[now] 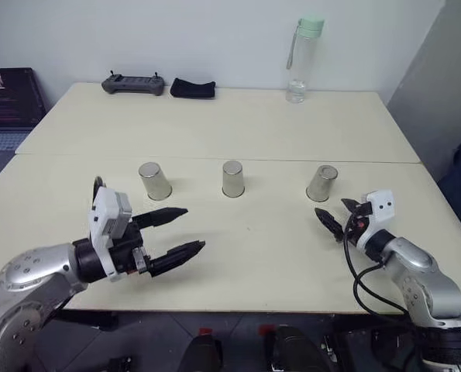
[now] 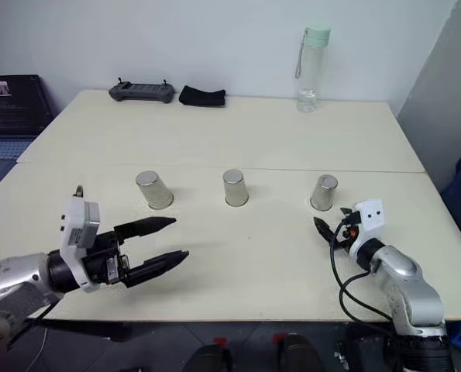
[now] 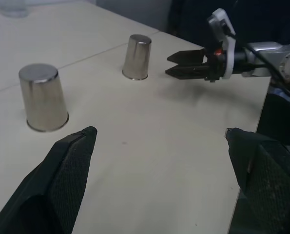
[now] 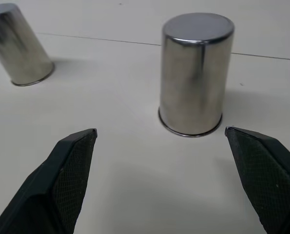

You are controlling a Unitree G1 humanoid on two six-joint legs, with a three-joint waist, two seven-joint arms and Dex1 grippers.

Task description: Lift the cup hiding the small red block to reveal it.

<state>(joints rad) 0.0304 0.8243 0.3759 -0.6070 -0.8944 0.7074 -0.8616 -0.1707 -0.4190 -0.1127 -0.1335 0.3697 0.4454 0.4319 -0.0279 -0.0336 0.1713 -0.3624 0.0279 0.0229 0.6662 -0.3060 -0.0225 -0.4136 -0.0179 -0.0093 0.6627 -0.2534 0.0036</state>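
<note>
While its fingers stand apart, the right claw [image 1: 337, 215] sits just before the cup [image 1: 322, 183]

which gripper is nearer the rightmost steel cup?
Right. The right gripper, open, sits just short of the rightmost steel cup, not touching. The left gripper, open, is across the table near the leftmost cup.

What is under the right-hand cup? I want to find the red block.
Nothing shows: the right-hand cup stands upside down, rim flat on the table, hiding whatever is beneath.
</note>
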